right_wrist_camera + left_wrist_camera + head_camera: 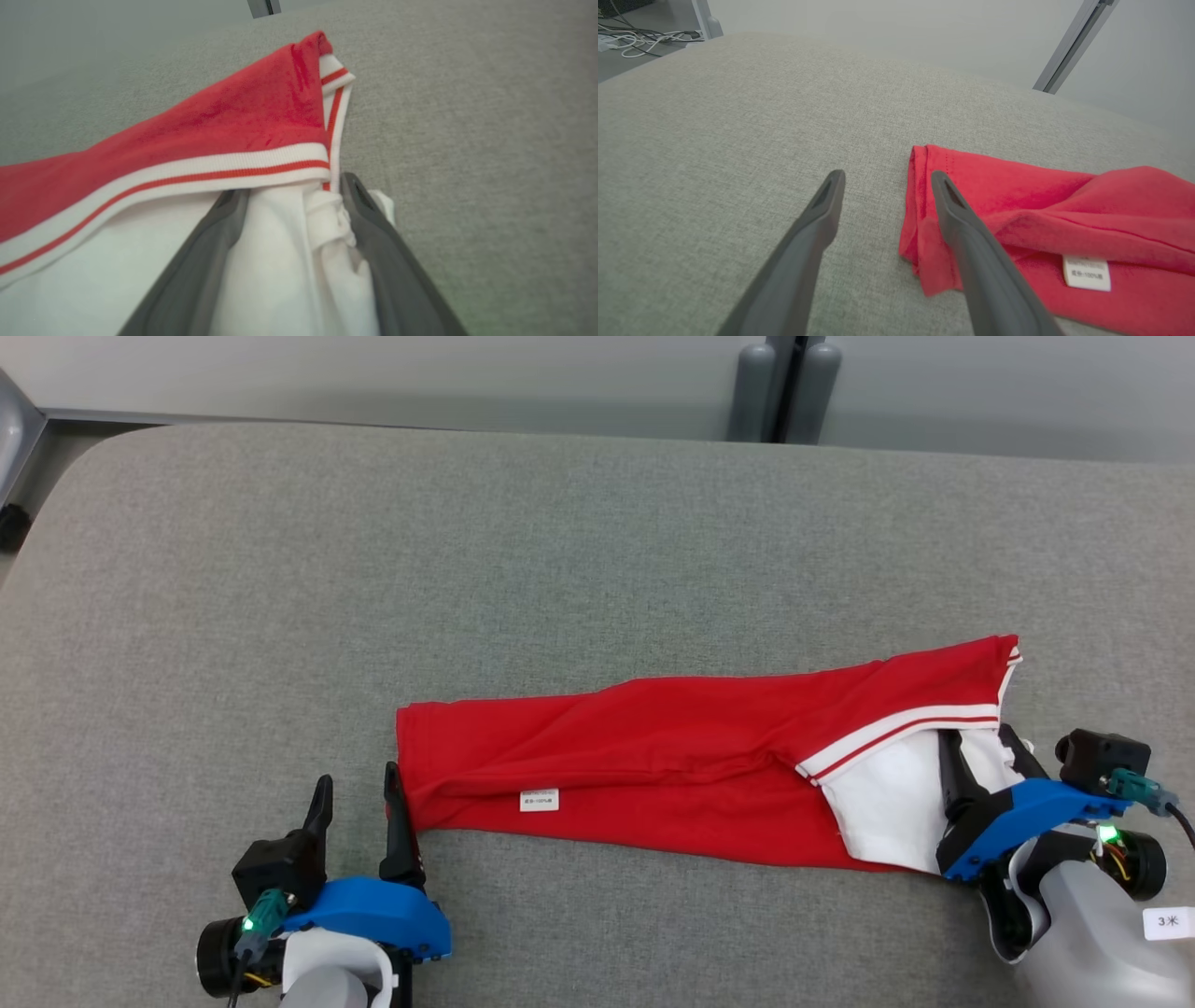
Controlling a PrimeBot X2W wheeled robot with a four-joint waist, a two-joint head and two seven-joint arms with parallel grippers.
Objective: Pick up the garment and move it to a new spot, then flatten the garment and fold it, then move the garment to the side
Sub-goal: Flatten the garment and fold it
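A grey fabric surface [560, 541] with rounded corners stands before a pale wall [373, 373], twin grey posts [784, 387] behind, cables [644, 39] on the floor [616, 63].

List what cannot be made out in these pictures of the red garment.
1. The care label's print: too small in the head view, blurred in the left wrist view.
2. The white cloth between the right tool's fingers: right wrist view, the fingers cover part of it.
3. The red garment's lower layers: head view, the top layer hides them.
4. The garment's far end: left wrist view, cut off by the right edge.
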